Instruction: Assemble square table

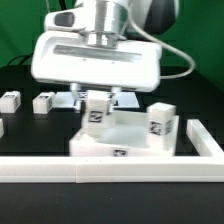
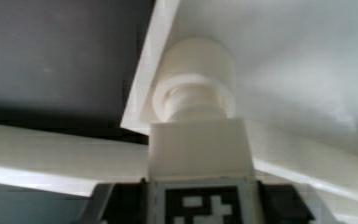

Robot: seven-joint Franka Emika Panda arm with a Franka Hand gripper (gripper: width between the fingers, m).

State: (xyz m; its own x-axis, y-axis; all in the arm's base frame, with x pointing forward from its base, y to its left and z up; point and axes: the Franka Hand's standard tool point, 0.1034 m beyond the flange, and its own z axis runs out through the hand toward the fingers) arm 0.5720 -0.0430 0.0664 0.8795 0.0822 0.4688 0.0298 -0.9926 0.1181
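1. The tabletop [image 1: 112,147] is lying low in the middle of the exterior view on the black table [image 1: 25,85]. It is sitting just inside the border rail [image 1: 60,170], which is running along its six o'clock side.
2. A standing leg [image 1: 162,122] is sitting upright on the tabletop toward three o'clock. One spare leg [image 1: 43,102] and a second spare leg [image 1: 10,100] are lying on the black table out at ten o'clock, well apart from the tabletop.
3. The gripper [image 1: 97,100] is pinching the held leg [image 1: 97,113] upright, jaws narrow on its tagged body, over the tabletop's eight o'clock corner. In the wrist view the rounded tip [image 2: 194,95] is pointing at white tabletop surface (contact, or a hole beneath it, I cannot tell).
4. Judging the risks:
   - The tip may be sitting off its hole, so pressing could jam it or push the tabletop against the rail.
   - A tilted leg could bind when turned.
   - The leg could slip between the pads under torque.
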